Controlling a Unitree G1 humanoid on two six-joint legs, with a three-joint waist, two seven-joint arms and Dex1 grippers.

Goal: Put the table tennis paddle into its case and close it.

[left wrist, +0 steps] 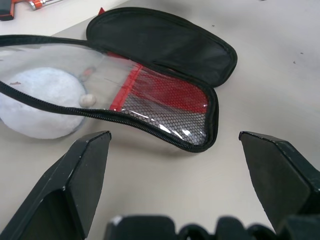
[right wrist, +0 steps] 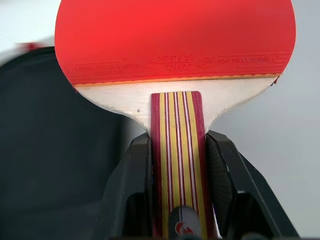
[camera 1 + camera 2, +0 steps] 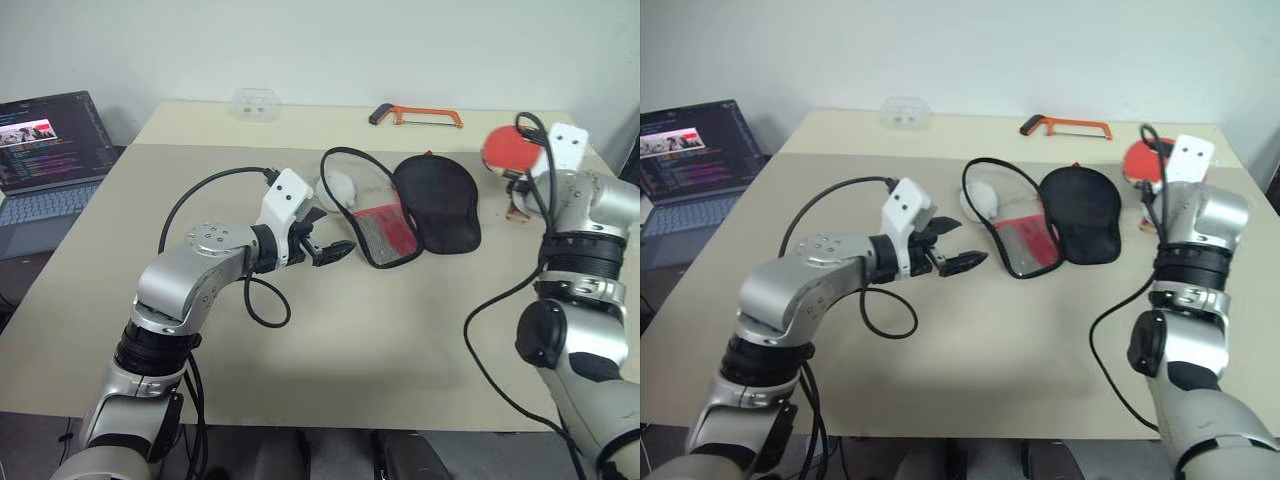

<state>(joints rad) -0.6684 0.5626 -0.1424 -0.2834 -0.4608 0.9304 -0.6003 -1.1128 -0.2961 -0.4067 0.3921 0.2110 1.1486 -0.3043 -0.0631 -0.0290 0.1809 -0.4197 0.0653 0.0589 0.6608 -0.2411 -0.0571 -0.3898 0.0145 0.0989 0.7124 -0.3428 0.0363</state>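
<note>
The right gripper (image 2: 175,150) is pinching the paddle (image 2: 175,45) by its striped wooden handle, one black finger on each narrow side, with the red rubber blade sticking out past the fingertips. In the head views the paddle (image 3: 508,150) is off the table (image 3: 330,350), at about two o'clock from the case (image 3: 410,212).

The case lies unzipped near the middle of the table, its black-lined half flat toward three o'clock and its clear-and-mesh flap (image 1: 160,107) folded toward nine o'clock. A white ball (image 1: 42,102) lies under the clear part of that flap. The left gripper (image 3: 322,245) hovers spread wide just at eight o'clock of the case, holding nothing.

The paddle looks light and stiff, so the handle grip should steer it well. The rubber face is probably grippy and may drag on the lining when sliding in. The case is soft and floppy; it will likely shift or fold when pushed, so the free gripper would best pin or lift the flap edge near the zip. An orange hacksaw (image 3: 420,115) lies at twelve o'clock, well apart.
</note>
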